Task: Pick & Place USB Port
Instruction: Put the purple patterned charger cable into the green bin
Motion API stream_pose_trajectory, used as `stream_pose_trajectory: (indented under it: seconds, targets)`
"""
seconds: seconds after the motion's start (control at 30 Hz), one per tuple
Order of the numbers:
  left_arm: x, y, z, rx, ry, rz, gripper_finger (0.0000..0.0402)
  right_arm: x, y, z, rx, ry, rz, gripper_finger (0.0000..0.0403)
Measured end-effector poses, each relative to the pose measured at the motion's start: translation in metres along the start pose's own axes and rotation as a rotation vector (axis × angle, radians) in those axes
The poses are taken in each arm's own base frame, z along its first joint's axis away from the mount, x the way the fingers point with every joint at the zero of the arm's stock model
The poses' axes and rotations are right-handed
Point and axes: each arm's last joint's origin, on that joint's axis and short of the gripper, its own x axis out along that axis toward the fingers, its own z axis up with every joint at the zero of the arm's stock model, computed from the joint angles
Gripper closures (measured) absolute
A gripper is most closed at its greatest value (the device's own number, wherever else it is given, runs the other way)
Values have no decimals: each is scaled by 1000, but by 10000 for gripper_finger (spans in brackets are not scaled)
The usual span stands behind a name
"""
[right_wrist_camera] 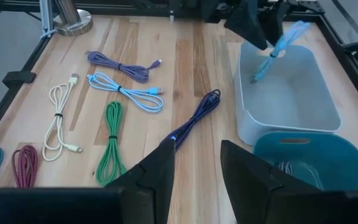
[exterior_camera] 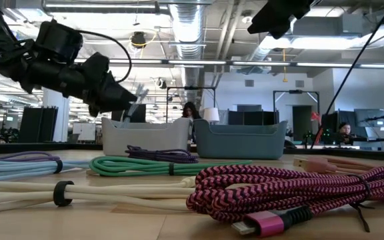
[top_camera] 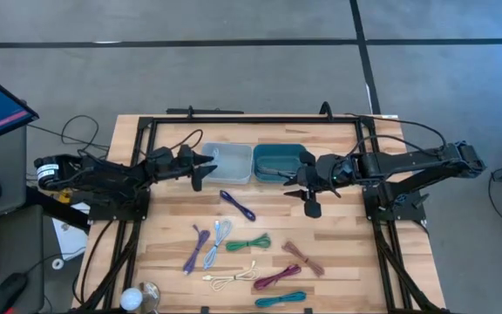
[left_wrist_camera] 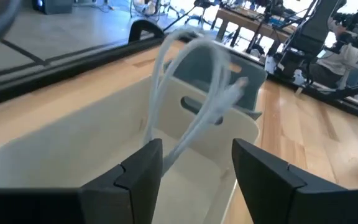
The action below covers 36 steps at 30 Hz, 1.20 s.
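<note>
A pale blue cable is up in the air over the white bin, right at my left gripper. In the left wrist view its loop rises ahead of the fingers and its lower part runs down between them. My left gripper is open above the bin's near end. My right gripper is open with nothing between its fingers. It hangs above the table beside the teal bin. My left gripper stands open around the pale blue cable, whose lower strands pass close by one finger. Whether the cable touches that finger, I cannot tell. The cable's free end sticks up in the air above the white bin.
Several bundled cables lie on the wood in front of the bins: dark purple, green, cream, magenta, teal. The teal bin holds a coiled cable. A metal frame borders the table.
</note>
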Motion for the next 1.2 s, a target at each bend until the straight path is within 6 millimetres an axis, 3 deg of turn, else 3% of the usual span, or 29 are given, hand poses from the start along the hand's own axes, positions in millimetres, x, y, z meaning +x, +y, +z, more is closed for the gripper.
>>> stream_pose_trajectory:
  seconds: [0.23, 0.4, 0.77, 1.0, 1.2]
  targets:
    - [9, -3, 19, 11, -63, -14, 211, 0, 0, 0, 0, -4, 0, 281]
    - [9, -4, 20, 11, -63, -20, 214, 0, 0, 0, 5, 1, 0, 281]
    - [6, -17, 17, 59, 26, -464, 272, 1, 1, -1, 6, 11, 2, 281]
    - [4, -19, 19, 86, 13, -512, 303, 1, 0, 1, 9, -14, 1, 281]
    - [-1, -33, 24, 142, -39, -573, 313, 1, -1, 3, 13, -26, -3, 281]
